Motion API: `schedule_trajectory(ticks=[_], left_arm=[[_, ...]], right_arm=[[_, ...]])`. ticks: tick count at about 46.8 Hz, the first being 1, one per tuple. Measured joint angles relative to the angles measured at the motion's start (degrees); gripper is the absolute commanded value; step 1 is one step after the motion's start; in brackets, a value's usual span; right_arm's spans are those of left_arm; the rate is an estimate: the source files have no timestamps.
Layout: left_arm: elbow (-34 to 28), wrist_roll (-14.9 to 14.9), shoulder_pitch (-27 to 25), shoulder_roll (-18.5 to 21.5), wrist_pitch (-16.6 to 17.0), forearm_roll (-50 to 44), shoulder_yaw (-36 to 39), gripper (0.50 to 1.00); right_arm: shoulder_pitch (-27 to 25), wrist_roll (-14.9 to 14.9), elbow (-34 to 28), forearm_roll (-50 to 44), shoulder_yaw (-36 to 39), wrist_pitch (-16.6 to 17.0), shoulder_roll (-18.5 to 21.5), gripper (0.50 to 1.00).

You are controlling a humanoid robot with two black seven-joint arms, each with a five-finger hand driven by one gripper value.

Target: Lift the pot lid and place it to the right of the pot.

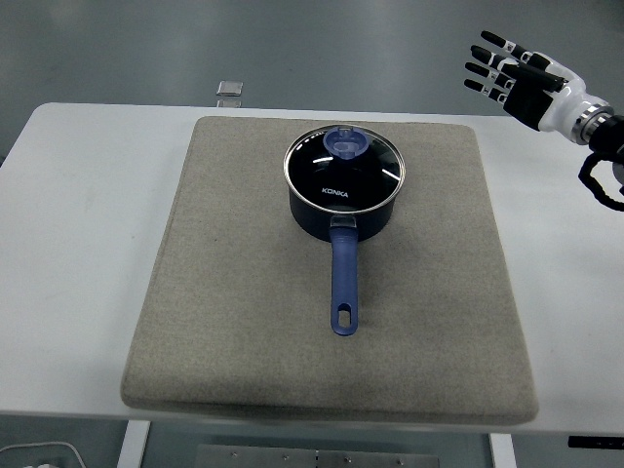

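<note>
A dark blue pot point(341, 210) stands on the grey mat point(224, 322), its long blue handle point(343, 283) pointing toward the near edge. A glass lid point(343, 168) with a metal rim covers it, with a blue knob point(346, 142) near the lid's far side. My right hand point(509, 76) hovers high at the upper right, well away from the pot, past the mat's far right corner. Its fingers are spread and hold nothing. My left arm does not show.
The mat covers most of the white table point(68, 224). A small square object point(230, 91) lies on the floor beyond the table's far edge. Bare mat stretches to the right of the pot point(448, 214).
</note>
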Motion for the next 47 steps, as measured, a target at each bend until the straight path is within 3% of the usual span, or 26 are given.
schedule_trajectory(ticks=[47], left_arm=[[-0.04,-0.09,-0.46,0.00,0.56,0.00,0.00,1.000]], right_arm=[[0.09,0.62,-0.07,-0.08,0.17,-0.48,0.39,0.913]])
